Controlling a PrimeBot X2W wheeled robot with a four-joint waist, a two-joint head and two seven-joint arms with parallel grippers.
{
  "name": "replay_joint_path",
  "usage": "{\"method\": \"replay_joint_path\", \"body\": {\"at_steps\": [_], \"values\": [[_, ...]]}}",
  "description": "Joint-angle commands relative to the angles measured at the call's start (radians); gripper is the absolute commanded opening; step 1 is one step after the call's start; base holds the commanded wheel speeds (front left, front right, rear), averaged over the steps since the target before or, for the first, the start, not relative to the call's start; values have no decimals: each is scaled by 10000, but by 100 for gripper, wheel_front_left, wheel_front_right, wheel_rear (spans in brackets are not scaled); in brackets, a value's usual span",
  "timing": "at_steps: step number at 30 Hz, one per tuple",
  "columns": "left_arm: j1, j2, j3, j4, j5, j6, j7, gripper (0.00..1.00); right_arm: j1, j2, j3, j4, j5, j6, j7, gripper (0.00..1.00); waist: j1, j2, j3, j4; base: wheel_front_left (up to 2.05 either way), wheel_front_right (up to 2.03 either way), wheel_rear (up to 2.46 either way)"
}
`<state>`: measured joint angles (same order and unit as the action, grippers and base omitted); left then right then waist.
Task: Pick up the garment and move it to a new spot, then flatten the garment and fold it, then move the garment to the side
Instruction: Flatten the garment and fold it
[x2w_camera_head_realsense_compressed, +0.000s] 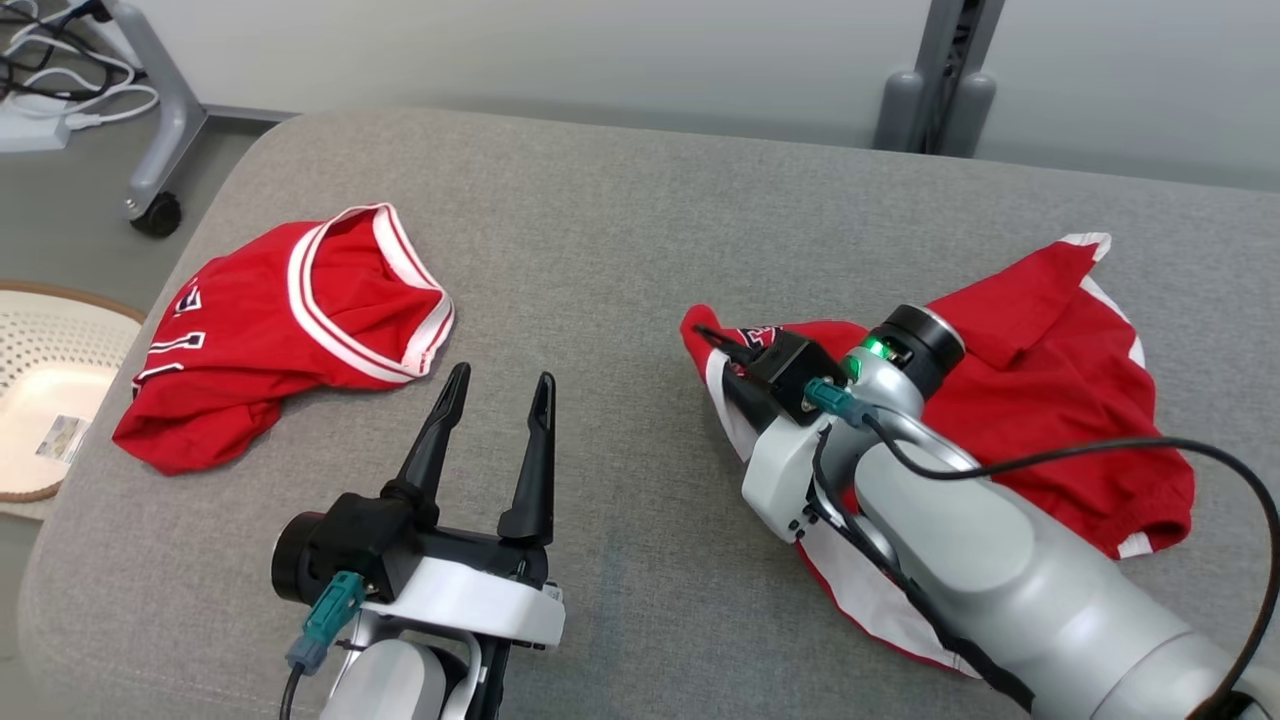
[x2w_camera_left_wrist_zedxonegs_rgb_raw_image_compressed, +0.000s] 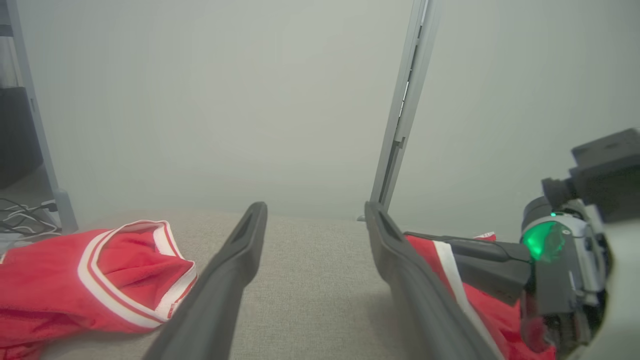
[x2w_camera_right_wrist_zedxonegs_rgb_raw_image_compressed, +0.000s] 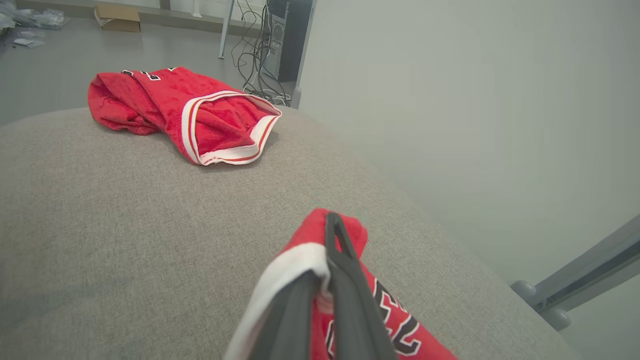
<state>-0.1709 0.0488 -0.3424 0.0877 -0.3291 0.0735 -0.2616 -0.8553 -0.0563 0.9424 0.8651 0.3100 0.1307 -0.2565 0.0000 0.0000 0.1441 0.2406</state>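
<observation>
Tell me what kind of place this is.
Probably a robotics lab or test room: a grey fabric-covered table, loose cables on the floor, and a wheeled equipment stand by a plain wall.

soft even light, blur close to the lens

bright, diffuse light leaves only a faint shadow on the grey cushion (x2w_camera_head_realsense_compressed: 620, 250) under the left gripper (x2w_camera_head_realsense_compressed: 502, 378). its fingers (x2w_camera_left_wrist_zedxonegs_rgb_raw_image_compressed: 225, 280) blur toward the wrist camera, and the wall (x2w_camera_left_wrist_zedxonegs_rgb_raw_image_compressed: 200, 100) beyond their tips looks hazy. a green lamp (x2w_camera_left_wrist_zedxonegs_rgb_raw_image_compressed: 542, 240) to the gripper's right flares softly.
</observation>
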Motion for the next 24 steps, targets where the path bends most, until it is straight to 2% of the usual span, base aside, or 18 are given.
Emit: {"method": "replay_joint_path", "body": {"at_steps": [1,2,9,15,19,24], "values": [[-185,30,-14,-37,-74,75,-34,100,-250,-23,52,193,92,3,-78,24,0,0,93,94,0,0,0],[-213,30,-40,-46,-78,86,-34,100,-317,-4,97,328,155,3,-94,100,0,0,133,137,0,0,0],[-282,30,1,-29,-122,123,-34,100,-549,41,903,656,808,3,-117,100,0,0,274,196,0,0,0],[-242,33,162,51,17,105,-34,100,-859,38,1569,646,1677,3,-124,100,0,0,106,-189,0,0,0],[-174,32,240,69,88,83,-34,100,-974,35,1211,537,1900,3,-119,100,0,0,-32,-445,0,0,0],[-34,30,414,102,206,14,-34,100,-669,-369,-534,-255,1941,3,-116,100,0,0,-354,-909,0,0,0]]}}
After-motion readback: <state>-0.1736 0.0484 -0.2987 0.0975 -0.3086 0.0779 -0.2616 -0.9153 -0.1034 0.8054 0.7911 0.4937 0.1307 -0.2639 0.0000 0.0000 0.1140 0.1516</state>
